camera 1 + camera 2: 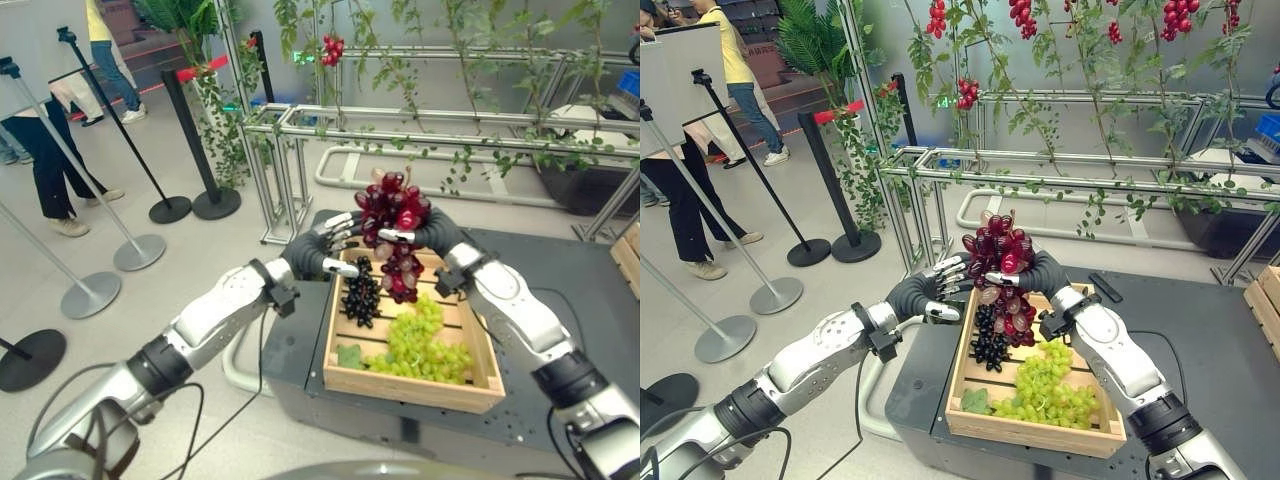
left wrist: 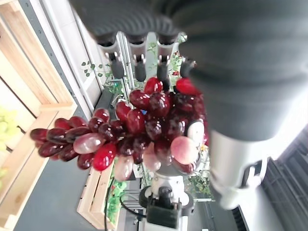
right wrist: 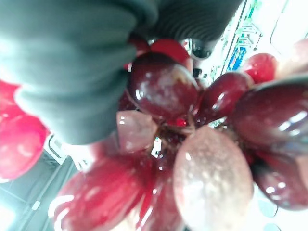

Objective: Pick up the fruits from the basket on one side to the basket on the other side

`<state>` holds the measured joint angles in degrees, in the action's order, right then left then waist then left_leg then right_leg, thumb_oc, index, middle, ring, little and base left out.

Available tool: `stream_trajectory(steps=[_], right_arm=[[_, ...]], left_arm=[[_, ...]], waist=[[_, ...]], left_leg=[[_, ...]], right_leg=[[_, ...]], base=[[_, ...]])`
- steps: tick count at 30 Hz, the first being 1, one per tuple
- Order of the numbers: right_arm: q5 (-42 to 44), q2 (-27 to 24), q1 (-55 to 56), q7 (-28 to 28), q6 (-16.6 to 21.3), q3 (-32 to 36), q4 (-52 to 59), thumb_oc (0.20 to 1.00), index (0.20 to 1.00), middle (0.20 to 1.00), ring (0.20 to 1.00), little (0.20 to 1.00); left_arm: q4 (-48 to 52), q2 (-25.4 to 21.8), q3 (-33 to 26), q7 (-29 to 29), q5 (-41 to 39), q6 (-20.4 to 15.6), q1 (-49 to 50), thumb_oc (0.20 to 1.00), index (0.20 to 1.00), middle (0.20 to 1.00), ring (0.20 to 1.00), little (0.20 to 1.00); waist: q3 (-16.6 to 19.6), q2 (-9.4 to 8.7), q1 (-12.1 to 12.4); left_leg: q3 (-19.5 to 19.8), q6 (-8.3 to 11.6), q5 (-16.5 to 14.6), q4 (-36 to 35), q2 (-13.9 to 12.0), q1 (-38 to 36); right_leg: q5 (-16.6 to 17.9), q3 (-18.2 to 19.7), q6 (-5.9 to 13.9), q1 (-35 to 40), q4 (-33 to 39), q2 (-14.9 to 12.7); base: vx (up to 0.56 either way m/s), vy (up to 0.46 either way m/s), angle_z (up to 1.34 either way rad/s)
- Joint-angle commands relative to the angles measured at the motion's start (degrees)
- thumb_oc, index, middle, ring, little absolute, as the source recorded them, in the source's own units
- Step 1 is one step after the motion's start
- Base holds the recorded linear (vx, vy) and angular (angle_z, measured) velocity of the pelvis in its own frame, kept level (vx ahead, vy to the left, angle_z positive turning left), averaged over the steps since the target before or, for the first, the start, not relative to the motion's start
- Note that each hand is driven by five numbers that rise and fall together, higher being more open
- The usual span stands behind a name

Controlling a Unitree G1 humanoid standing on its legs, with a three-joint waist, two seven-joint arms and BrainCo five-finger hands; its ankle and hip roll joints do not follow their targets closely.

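Note:
A bunch of red grapes (image 1: 392, 228) hangs in the air over the far end of a wooden crate (image 1: 410, 387). My right hand (image 1: 428, 230) comes in from the right and is shut on the top of the bunch, whose grapes (image 3: 192, 159) crowd against its dark cover. My left hand (image 1: 322, 246) reaches in from the left, open, and its straight fingers (image 2: 139, 65) touch the side of the bunch (image 2: 139, 130). Inside the crate lie black grapes (image 1: 360, 293) at the left and green grapes (image 1: 425, 345) toward the front.
The crate rests on a black table (image 1: 560, 280). A second wooden crate (image 1: 628, 255) stands at the right edge. Behind the table runs a metal frame (image 1: 400, 125) hung with vines. Stanchions (image 1: 140, 250) and people (image 1: 50, 160) are at the left.

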<state>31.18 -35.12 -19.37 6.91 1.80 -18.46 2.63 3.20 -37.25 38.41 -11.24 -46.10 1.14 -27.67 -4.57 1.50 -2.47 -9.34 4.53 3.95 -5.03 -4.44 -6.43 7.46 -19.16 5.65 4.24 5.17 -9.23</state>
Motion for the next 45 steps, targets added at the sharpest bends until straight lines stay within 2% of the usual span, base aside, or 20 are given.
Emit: stream_trajectory(steps=[1, 13, 16, 20, 25, 32, 38, 45], right_arm=[[6.38, 6.66, -11.15, 1.99, 6.34, -2.27, 11.32, 0.200, 0.200, 0.200, 0.200, 0.200], [5.49, 7.90, -15.30, 1.30, 7.26, -2.71, 11.61, 0.200, 0.200, 0.200, 0.200, 0.200], [5.64, 7.53, -15.07, 1.39, 7.31, -2.00, 11.92, 0.200, 0.200, 0.200, 0.200, 0.200], [6.25, 6.57, -13.58, 2.03, 7.20, -0.74, 11.80, 0.200, 0.200, 0.200, 0.200, 0.200], [6.40, 6.20, -12.49, 2.70, 6.91, 0.12, 11.94, 0.200, 0.200, 0.200, 0.200, 0.200], [6.60, 6.09, -12.59, 3.46, 6.58, 0.18, 11.84, 0.200, 0.200, 0.200, 0.200, 0.200], [6.71, 6.24, -12.72, 3.80, 6.49, 0.31, 11.89, 0.200, 0.200, 0.200, 0.200, 0.200], [6.82, 5.86, -12.82, 4.33, 5.96, -0.11, 11.94, 0.200, 0.200, 0.200, 0.200, 0.200]], left_arm=[[0.28, 5.30, 7.43, -3.55, -1.29, 0.87, -6.19, 1.000, 1.000, 1.000, 1.000, 1.000], [-3.02, 8.90, 6.45, -3.99, 0.28, 1.76, -3.01, 1.000, 1.000, 1.000, 1.000, 1.000], [-3.78, 7.75, 3.56, -4.02, 0.73, 1.37, 0.10, 1.000, 1.000, 1.000, 1.000, 1.000], [-5.66, 3.26, -3.15, -3.44, 3.55, -0.03, 4.80, 1.000, 1.000, 1.000, 1.000, 1.000], [-5.21, -0.07, -7.83, -3.67, 5.55, -0.58, 8.67, 1.000, 1.000, 1.000, 1.000, 1.000], [-5.28, -0.85, -10.77, -3.96, 7.70, -1.18, 10.69, 1.000, 1.000, 1.000, 1.000, 1.000], [-4.58, 0.28, -10.50, -3.96, 8.25, -1.26, 10.20, 1.000, 1.000, 1.000, 1.000, 1.000], [-0.41, 2.61, -7.05, -4.44, 5.74, -0.99, 5.62, 1.000, 1.000, 1.000, 1.000, 1.000]], waist=[[0.37, -2.51, -0.40], [0.89, -2.83, -0.05], [1.14, -2.82, 0.07], [1.30, -2.93, 0.50], [1.53, -2.87, 0.81], [1.71, -2.75, 0.99], [1.71, -2.72, 0.95], [1.55, -2.80, 0.72]], left_leg=[[-0.09, -3.22, -3.90, 0.89, 2.65, -0.77], [0.04, -3.31, -4.13, 1.05, 2.60, -0.74], [-0.07, -3.35, -4.23, 1.09, 2.59, -0.72], [-0.31, -3.21, -4.18, 1.09, 2.44, -0.91], [-0.13, -3.07, -3.99, 0.91, 2.39, -0.87], [-0.01, -3.11, -4.07, 0.91, 2.46, -0.89], [0.20, -3.18, -4.15, 0.97, 2.53, -0.87], [0.66, -3.26, -4.04, 0.88, 2.64, -0.66]], right_leg=[[-3.68, -0.92, 3.87, 0.07, -5.14, -0.91], [-3.78, -0.95, 3.75, 0.32, -4.96, -0.79], [-3.78, -0.85, 3.70, 0.16, -5.01, -0.80], [-3.80, -0.77, 3.51, 0.28, -4.93, -0.61], [-3.73, -0.98, 3.48, 0.33, -4.80, -0.56], [-3.85, -1.06, 3.46, 0.48, -4.83, -0.56], [-3.87, -1.11, 3.47, 0.44, -5.02, -0.68], [-3.83, -1.30, 3.56, 0.44, -5.01, -0.74]], base=[[0.00, 0.000, 0.00], [0.00, 0.000, 0.00], [0.00, 0.000, 0.00], [0.00, 0.000, -0.02], [0.00, -0.001, 0.01], [0.00, -0.001, 0.01], [0.00, 0.000, 0.00], [0.00, 0.000, 0.00]])
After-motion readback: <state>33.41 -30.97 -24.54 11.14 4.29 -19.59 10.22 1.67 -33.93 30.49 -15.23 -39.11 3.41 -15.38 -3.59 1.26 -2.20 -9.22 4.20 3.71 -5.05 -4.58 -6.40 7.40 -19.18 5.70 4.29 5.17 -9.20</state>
